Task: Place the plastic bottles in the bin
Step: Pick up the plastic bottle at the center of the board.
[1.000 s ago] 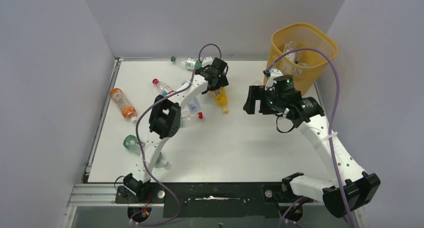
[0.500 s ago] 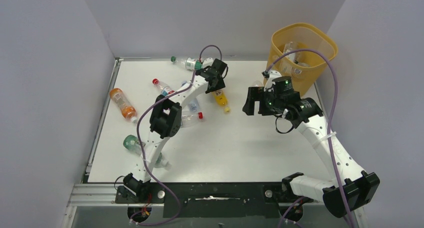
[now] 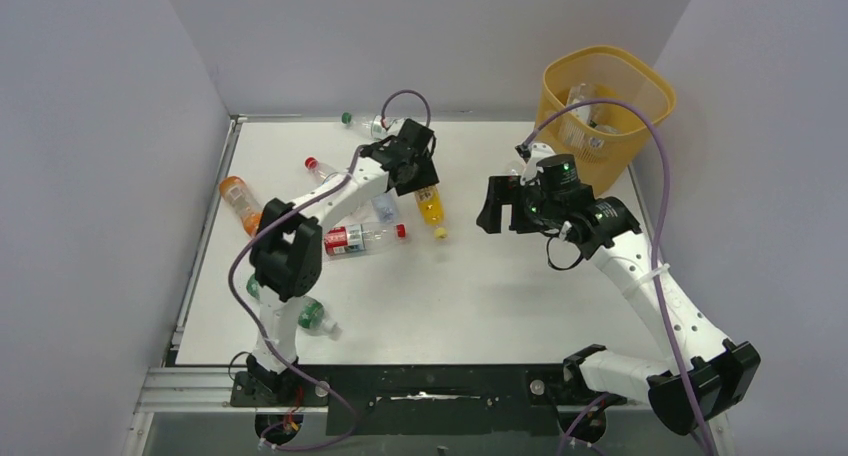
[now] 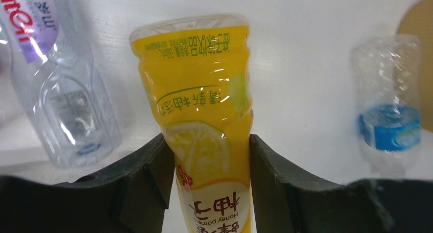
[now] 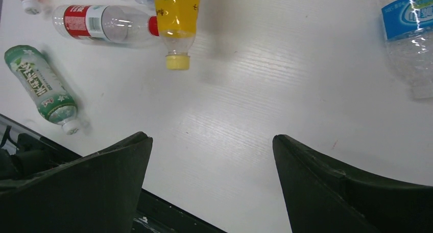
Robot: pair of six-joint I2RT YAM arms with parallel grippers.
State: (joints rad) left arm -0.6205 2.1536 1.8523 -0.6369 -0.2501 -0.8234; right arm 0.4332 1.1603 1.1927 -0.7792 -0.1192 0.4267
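Note:
My left gripper [image 3: 413, 172] is shut on the yellow honey-pomelo bottle [image 3: 431, 208], which hangs below it with its yellow cap toward the near side. In the left wrist view both fingers [image 4: 148, 177] press the sides of the yellow bottle [image 4: 199, 100]. My right gripper [image 3: 497, 208] stands open over bare table, and nothing lies between its fingers [image 5: 117, 171]. The yellow-orange bin [image 3: 607, 101] stands at the back right with clear bottles inside. Other plastic bottles lie on the left half: a red-label one [image 3: 355, 239], an orange one [image 3: 243, 204] and a green one [image 3: 310, 316].
A green-capped bottle [image 3: 362, 125] lies by the back wall, a red-capped one [image 3: 322, 171] beside the left arm. A clear blue-label bottle [image 5: 411, 33] lies near the bin. Grey walls close in the white table [image 3: 480, 306] on three sides.
My left gripper has shut on the yellow bottle and lifted it a little and brought it slightly nearer. The left elbow swung left. The right gripper drifted slightly left and stayed open.

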